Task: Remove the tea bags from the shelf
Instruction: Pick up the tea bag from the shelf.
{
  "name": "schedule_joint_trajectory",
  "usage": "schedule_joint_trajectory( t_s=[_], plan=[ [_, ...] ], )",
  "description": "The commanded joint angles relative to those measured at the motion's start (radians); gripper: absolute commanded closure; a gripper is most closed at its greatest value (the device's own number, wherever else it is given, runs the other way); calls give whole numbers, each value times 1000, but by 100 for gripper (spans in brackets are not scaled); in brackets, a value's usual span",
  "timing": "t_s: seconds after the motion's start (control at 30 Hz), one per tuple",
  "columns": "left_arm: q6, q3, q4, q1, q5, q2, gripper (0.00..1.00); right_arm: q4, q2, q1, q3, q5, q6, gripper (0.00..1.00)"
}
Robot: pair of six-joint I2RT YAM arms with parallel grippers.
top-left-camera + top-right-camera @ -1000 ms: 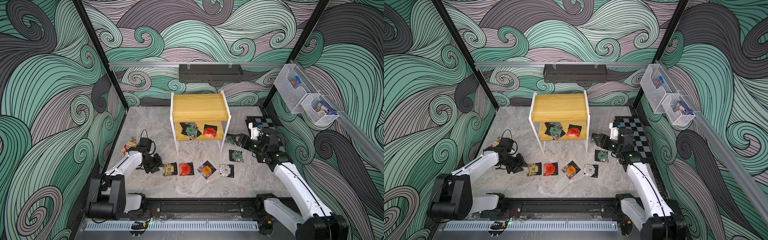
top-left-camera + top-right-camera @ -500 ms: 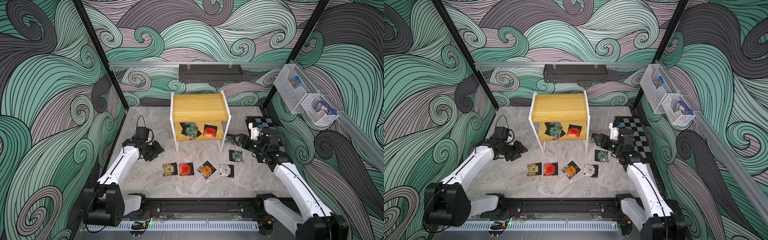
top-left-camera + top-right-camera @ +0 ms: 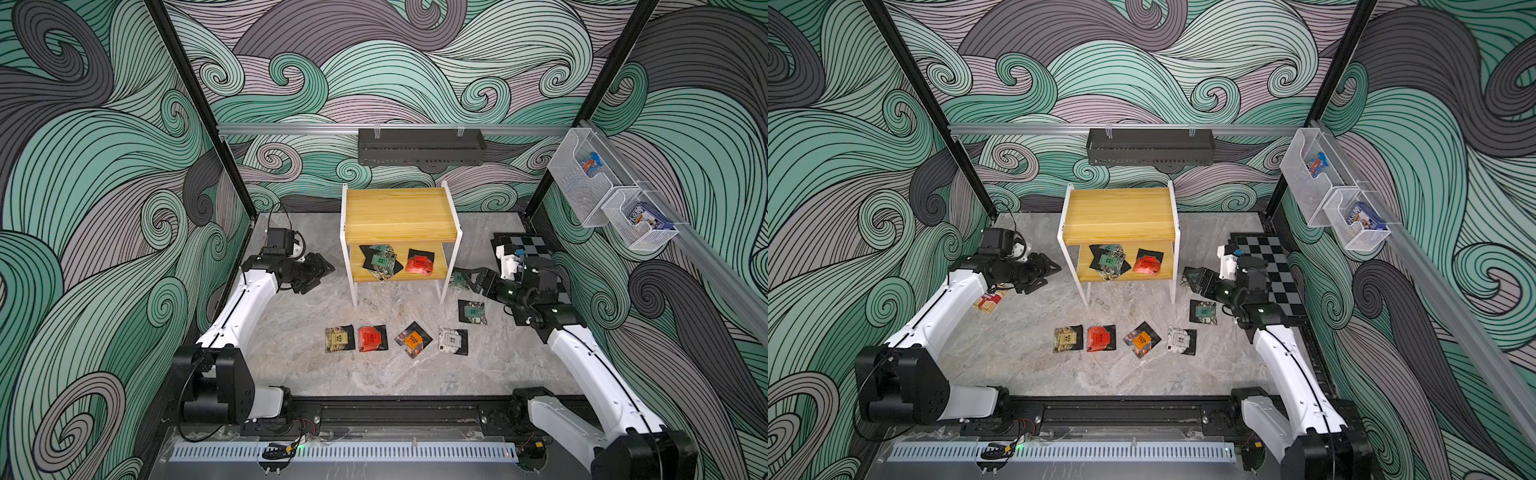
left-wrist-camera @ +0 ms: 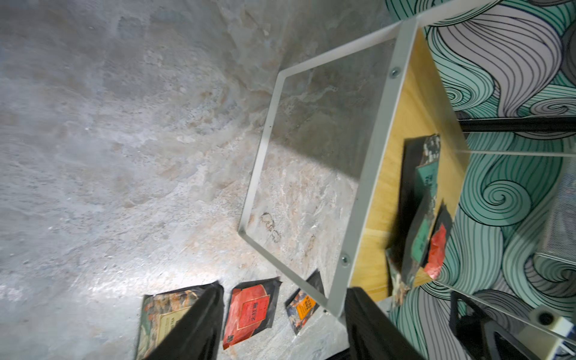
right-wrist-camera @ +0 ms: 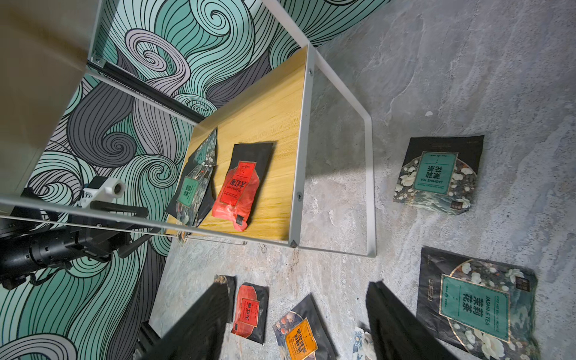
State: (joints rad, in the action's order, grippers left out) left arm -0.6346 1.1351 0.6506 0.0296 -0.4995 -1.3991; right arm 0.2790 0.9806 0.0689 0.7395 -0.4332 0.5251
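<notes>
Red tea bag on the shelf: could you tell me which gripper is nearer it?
Right. The right gripper is just outside the shelf on the side nearest the red tea bag; the left gripper, opposite, is farther.

Tea bags (image 3: 1108, 261) on shelf (image 3: 1119, 210) lower board and on floor (image 3: 1017, 353).

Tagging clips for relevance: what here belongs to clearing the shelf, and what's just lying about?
Job: shelf; red tea bag, teal tea bags on its lower board; tea bags on floor.
Lying about: black wall tray; mesh bins; checkerboard; red-and-white carton.
</notes>
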Motion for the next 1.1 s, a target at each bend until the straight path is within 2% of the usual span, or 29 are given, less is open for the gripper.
schedule_joint_trajectory(
  t_s=[0.0, 0.07, 0.13, 0.17, 0.67, 1.07],
  plan=[
    [-9, 62, -76, -11, -99, -54, 32, -9, -24, 6, 18, -33, -20, 27],
    [-18, 95, -90, -11, -130, -94, 30, -4, -29, 8, 18, -35, -24, 27],
    [-23, 132, -91, -10, -158, -135, 23, -1, -34, 10, 15, -35, -27, 27],
    [-27, 154, -88, -11, -171, -159, 23, 2, -35, 11, 14, -34, -27, 27],
    [-85, 316, -162, 34, -280, -394, 23, 1, -40, 12, 0, -21, -28, 26],
    [-63, 457, -107, 105, -269, -530, 25, 4, -57, 11, -14, 0, -29, 26]
  ],
)
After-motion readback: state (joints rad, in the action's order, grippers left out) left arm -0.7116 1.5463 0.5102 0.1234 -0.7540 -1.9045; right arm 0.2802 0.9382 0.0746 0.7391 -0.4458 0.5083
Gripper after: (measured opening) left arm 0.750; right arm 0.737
